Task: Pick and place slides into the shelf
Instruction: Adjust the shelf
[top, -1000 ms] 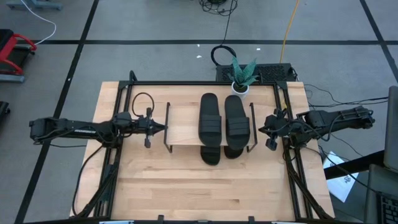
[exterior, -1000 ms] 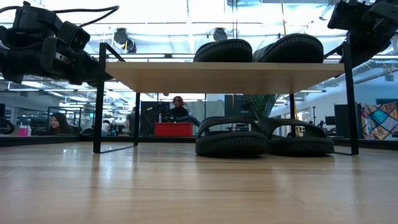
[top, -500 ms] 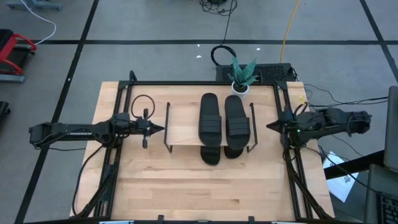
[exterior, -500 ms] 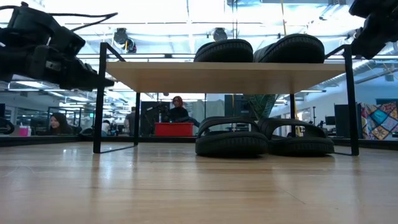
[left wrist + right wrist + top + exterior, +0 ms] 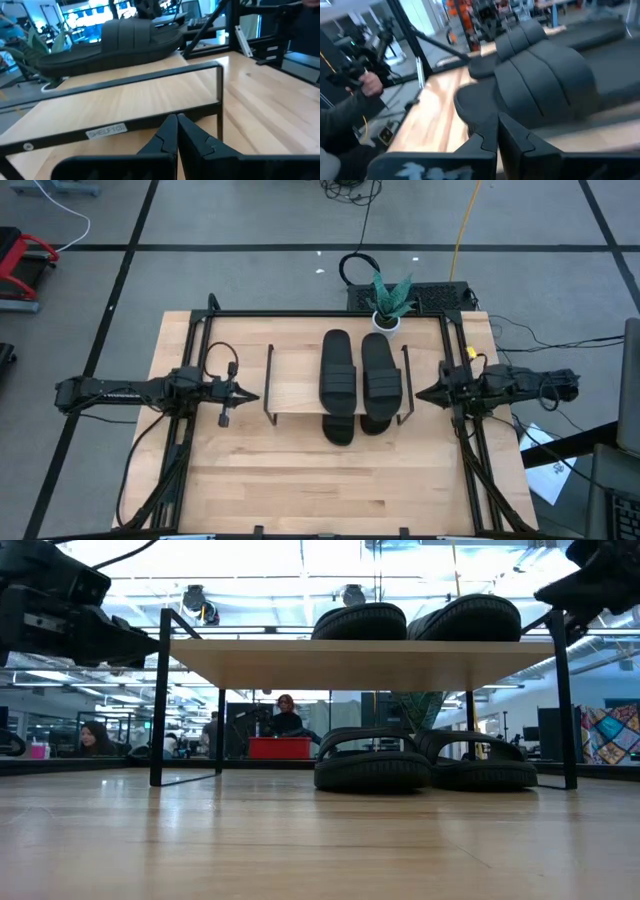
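The shelf (image 5: pixel 300 385) stands mid-table, a light board on thin black wire side frames. Two black slides (image 5: pixel 337 368) (image 5: pixel 381 370) lie side by side on its top board (image 5: pixel 360 662). Two more slides (image 5: pixel 370 762) (image 5: pixel 478 762) rest on the table under the board, their near ends (image 5: pixel 340 428) sticking out. My left gripper (image 5: pixel 253 394) hovers shut just left of the shelf's left side frame (image 5: pixel 150 80), pointing level at it. My right gripper (image 5: pixel 418 394) hovers shut just right of the right side frame, pointing level at the nearest top slide (image 5: pixel 540 75). Neither holds anything.
A small potted plant (image 5: pixel 390 305) stands at the table's far edge behind the shelf. Black rails (image 5: pixel 200 350) run along the table's left, right and far sides. Bare wood lies in front of the shelf (image 5: pixel 330 480). A person's hand (image 5: pixel 367 85) shows beyond the table.
My left gripper has drawn back a little toward the table's left and near edges, staying level. My right gripper has tipped up from slanting downward to level, pointing at the shelf. Both have stayed shut. The slides and the shelf have not moved.
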Tool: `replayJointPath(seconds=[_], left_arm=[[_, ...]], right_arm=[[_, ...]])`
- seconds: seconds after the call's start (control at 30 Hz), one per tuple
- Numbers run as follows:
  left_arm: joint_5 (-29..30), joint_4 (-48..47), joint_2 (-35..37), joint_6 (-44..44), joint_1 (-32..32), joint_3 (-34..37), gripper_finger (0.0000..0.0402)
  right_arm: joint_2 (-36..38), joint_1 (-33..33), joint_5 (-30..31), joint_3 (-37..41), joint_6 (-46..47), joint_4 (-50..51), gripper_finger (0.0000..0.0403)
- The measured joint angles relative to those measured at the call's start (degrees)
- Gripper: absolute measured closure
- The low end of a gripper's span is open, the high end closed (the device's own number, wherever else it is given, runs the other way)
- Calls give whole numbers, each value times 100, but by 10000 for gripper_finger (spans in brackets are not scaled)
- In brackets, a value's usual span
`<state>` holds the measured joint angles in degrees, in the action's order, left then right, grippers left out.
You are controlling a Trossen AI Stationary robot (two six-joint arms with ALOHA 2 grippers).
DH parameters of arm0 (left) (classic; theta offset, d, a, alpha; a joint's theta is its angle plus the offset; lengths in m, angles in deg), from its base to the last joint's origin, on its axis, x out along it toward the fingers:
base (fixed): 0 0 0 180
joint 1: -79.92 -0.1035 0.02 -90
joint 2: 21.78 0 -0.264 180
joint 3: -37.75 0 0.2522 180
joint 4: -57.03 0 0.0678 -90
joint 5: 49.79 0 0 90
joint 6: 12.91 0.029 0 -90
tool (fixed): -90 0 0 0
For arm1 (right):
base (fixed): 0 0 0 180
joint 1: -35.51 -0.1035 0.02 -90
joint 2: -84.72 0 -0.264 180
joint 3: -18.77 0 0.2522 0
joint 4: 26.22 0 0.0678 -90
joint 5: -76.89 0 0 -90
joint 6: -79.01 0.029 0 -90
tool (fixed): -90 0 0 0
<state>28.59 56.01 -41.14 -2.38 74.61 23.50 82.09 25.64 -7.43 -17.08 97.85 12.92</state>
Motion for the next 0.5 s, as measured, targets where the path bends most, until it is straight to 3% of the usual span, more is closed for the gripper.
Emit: replayJointPath(seconds=[0.13, 0.3, 0.5], left_arm=[[13, -120, 232, 13, 139, -2, 396], [157, -323, 430, 11, 206, -2, 396], [181, -402, 492, 9, 209, -2, 396]], right_arm=[[43, -7, -177, 431, -72, -666, 403], [56, -158, -142, 633, -337, -759, 403], [56, -377, 208, 642, -807, -1126, 403]])
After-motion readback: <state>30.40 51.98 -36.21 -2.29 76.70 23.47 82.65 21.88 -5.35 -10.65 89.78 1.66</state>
